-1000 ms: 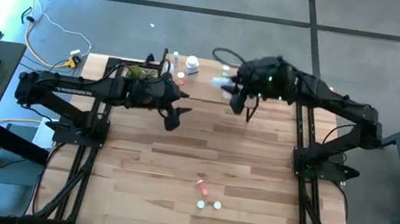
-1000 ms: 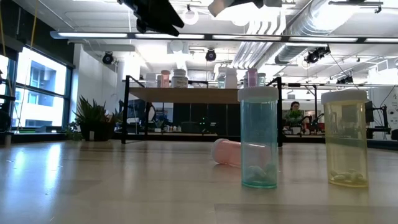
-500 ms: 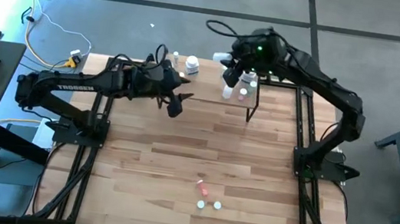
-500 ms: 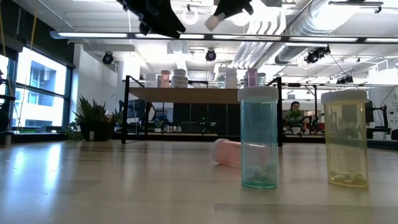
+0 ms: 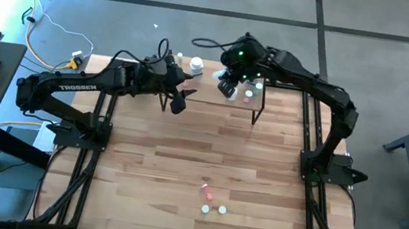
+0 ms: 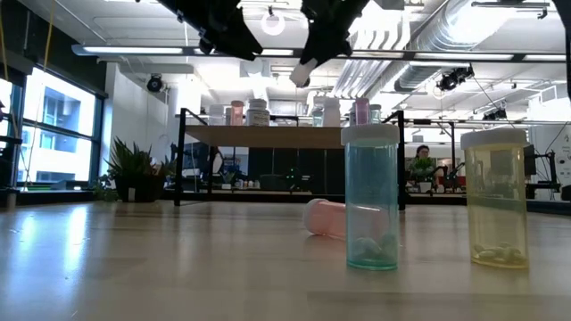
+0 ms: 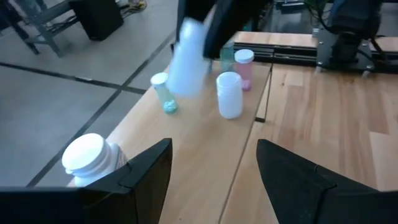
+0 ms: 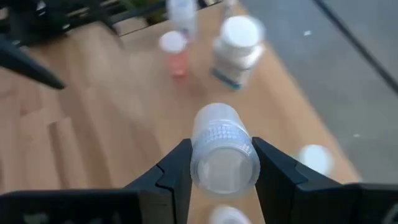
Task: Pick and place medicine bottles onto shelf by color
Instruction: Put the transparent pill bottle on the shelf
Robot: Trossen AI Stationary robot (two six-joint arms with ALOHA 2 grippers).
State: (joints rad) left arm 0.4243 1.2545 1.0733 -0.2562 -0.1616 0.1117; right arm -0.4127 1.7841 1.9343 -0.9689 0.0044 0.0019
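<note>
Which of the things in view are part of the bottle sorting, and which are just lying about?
Part of the job:
- white bottle clamped in the right gripper, above the shelf
- bottles already on the shelf
- three bottles on the table: green, yellow, pink lying down
- left gripper, open, empty, near the shelf

Lying about:
- potted plant
- yellow cable off the table

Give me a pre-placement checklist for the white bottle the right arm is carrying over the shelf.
1. Grip: right end effector shut on the white bottle, pinched from both sides: ok.
2. Position: bottle held in the air above the shelf: ok.
3. Bottle upright: tilted in the low view: not ok.
4. Landing spot free: bare plank shows among the bottles already standing on the shelf: ok.
5. Left end effector clear: open, empty, hovering at the shelf's edge close by: cannot tell.
</note>
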